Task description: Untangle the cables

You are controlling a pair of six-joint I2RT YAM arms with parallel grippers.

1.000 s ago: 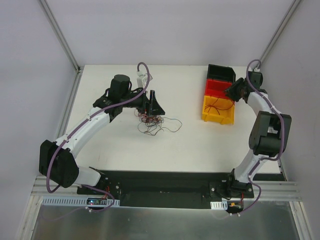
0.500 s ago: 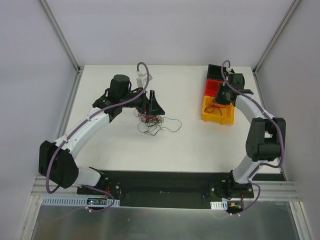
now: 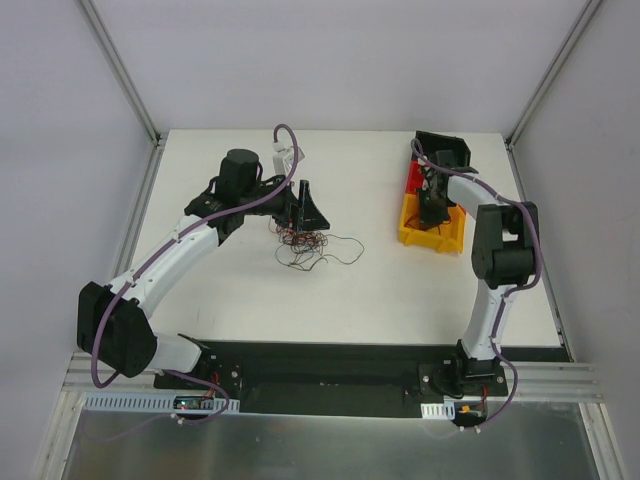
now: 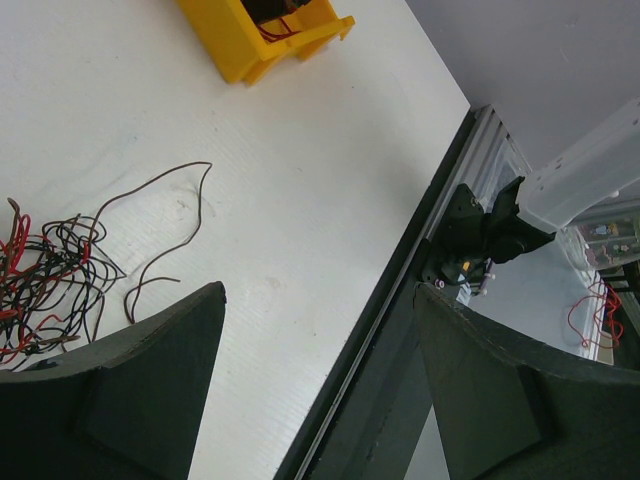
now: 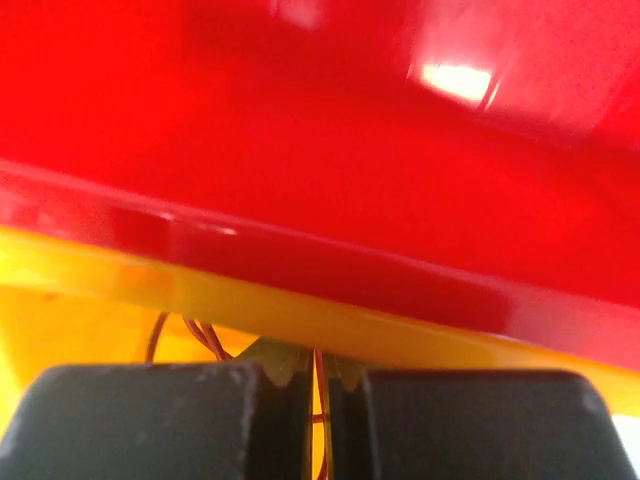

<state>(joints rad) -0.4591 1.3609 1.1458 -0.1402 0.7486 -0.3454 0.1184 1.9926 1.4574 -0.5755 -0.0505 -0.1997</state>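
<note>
left hand (image 3: 305, 211) spread just beside the tangled cables (image 3: 304, 246) on the worktop (image 3: 250, 292), well left of the yellow bin (image 3: 411, 233); right hand (image 5: 313, 385) inside that bin, pinching a red wire (image 5: 319, 366).

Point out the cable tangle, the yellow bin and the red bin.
cable tangle (image 3: 303, 243), top view, its middle
yellow bin (image 3: 420, 240), top view, near wall
red bin (image 5: 300, 150), right wrist view, its wall

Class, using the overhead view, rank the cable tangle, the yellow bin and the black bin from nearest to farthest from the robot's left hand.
1. Cable tangle: right beside the left hand, on its near side, mid-table.
2. Yellow bin: across the table to the right.
3. Black bin: farther right, by the back edge.
</note>
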